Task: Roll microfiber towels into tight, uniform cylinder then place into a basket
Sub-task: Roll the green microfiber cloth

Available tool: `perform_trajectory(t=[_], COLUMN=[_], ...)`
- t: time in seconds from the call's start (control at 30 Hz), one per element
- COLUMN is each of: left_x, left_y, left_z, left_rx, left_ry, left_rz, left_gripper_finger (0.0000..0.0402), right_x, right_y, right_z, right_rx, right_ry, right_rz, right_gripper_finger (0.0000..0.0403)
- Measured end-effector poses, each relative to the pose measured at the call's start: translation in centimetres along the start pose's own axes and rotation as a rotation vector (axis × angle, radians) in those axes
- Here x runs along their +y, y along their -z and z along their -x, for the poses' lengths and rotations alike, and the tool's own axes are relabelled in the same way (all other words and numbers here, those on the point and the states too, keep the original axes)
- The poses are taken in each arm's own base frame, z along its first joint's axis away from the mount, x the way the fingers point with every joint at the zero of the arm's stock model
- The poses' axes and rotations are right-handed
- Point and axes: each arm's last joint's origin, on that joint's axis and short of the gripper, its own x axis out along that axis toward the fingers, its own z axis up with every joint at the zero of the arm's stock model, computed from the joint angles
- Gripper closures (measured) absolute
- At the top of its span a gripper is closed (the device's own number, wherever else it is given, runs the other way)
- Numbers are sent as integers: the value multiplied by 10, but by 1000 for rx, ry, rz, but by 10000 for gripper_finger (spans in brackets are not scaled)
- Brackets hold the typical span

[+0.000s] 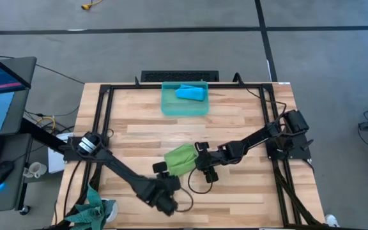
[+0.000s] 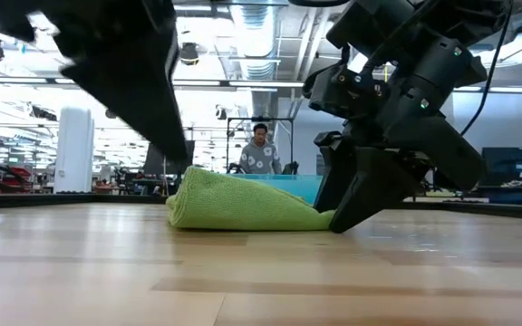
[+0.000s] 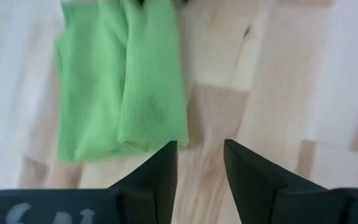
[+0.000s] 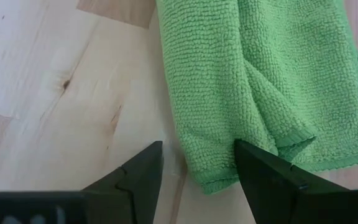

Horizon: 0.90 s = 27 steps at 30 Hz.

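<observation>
The lime green towel lies loosely folded into a short bundle on the table's middle, nearer the front; it also shows in the low view. My right gripper is open, low at the bundle's right end, one finger on each side of a hemmed corner. My left gripper is open and empty, just off the bundle's near left corner. The sky blue towel lies rolled inside the teal basket at the table's far edge. My right gripper comes in low from the table's right, slanting down, with one fingertip at the table beside the green towel's right end. I cannot tell whether a finger touches the cloth.
A dark teal-green cloth bundle lies at the near left corner. A black frame runs round the tabletop. Bare wood lies near and right of the towel. A person stands far behind the table.
</observation>
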Motion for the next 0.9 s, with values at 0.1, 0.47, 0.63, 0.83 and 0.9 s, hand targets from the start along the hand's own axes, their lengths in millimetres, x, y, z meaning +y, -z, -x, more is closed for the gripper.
perform_trajectory(t=[0.1,0.47,0.63,0.83,0.9], left_x=[-11,-9,-1,3,4], left_y=[3,14,7,0,-1], left_z=[10,-22,-33,-38,-39], left_rx=[-118,-200,-141,-110,-109], left_ry=[-27,-78,-7,57,55], left_rz=[-76,-172,-138,-104,-101], left_gripper_finger=[278,278,278,250,232], right_x=[0,0,0,0,0], right_y=[0,0,0,0,0], right_z=[0,0,0,0,0], right_rx=[-3,-4,-4,-5,-5], right_ry=[0,-3,-3,-3,-3], right_rz=[0,-5,-7,-22,-23], right_gripper_finger=[180,180,180,180,180])
